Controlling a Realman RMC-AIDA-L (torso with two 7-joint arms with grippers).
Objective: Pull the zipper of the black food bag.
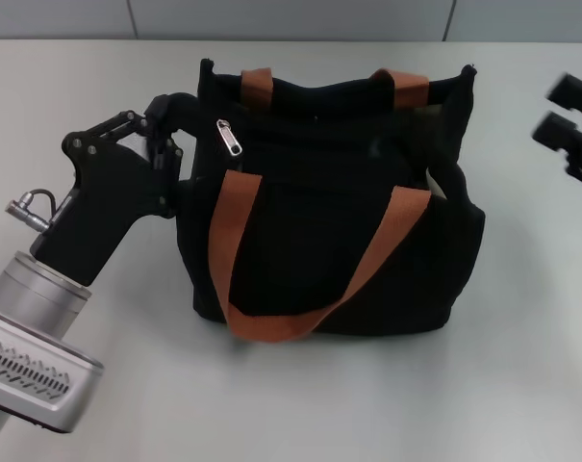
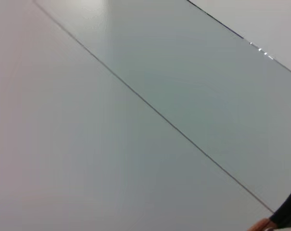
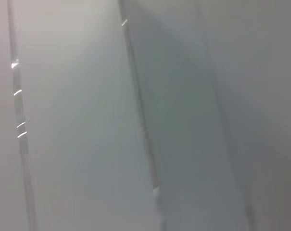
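The black food bag (image 1: pixel 329 221) stands upright in the middle of the table, with two orange-brown strap handles (image 1: pixel 235 226). The silver zipper pull (image 1: pixel 231 138) hangs at the left end of the bag's top, on the near side. My left gripper (image 1: pixel 175 135) is pressed against the bag's upper left side, just left of the zipper pull. My right gripper (image 1: pixel 563 111) is open and empty, off to the right of the bag and apart from it. A small corner of the bag (image 2: pixel 290 214) shows in the left wrist view.
The bag stands on a pale grey table (image 1: pixel 521 385). A wall runs along the table's far edge (image 1: pixel 291 19). The right wrist view shows only pale surfaces.
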